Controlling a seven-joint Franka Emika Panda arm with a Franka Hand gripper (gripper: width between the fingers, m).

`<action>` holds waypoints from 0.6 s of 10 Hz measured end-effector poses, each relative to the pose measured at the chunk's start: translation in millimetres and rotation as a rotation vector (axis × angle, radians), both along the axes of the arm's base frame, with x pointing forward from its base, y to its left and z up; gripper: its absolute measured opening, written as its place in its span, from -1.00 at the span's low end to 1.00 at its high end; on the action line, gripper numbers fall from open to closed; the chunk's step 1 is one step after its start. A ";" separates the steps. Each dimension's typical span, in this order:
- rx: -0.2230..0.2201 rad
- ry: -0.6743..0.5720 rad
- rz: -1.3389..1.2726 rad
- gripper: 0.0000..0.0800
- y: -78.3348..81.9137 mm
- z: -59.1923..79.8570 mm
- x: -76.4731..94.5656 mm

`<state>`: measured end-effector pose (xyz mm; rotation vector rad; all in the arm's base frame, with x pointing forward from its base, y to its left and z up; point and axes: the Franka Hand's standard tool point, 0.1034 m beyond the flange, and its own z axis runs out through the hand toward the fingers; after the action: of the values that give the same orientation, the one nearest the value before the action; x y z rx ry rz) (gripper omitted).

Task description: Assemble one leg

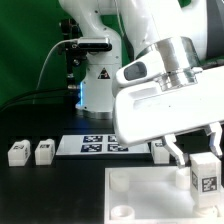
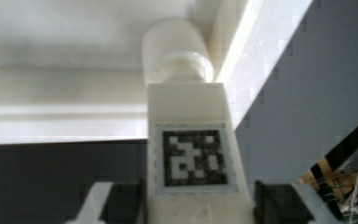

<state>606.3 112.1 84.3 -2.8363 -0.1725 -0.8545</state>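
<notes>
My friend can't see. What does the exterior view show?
The robot's pincer holds a small white tagged leg at the big flat white square piece. Three more legs and the marker board lie farther back on the dark table.

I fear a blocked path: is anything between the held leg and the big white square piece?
Nothing visible. The hand grips the leg right over the white square piece, and two spare legs lie far off at the exterior view's left.

No words or numbers legible.
We make out only coded square tags (image 2: 194,157) on the leg (image 2: 186,105) and marker board (image 1: 95,146).
</notes>
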 end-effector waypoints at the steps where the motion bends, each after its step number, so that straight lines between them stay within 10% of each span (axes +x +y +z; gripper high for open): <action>1: -0.011 -0.007 -0.009 -0.27 1.3 -2.2 5.0; 6: -0.054 -0.024 -0.029 -0.27 5.0 -0.9 11.1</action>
<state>617.4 117.1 83.5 -2.8860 -0.1601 -0.9031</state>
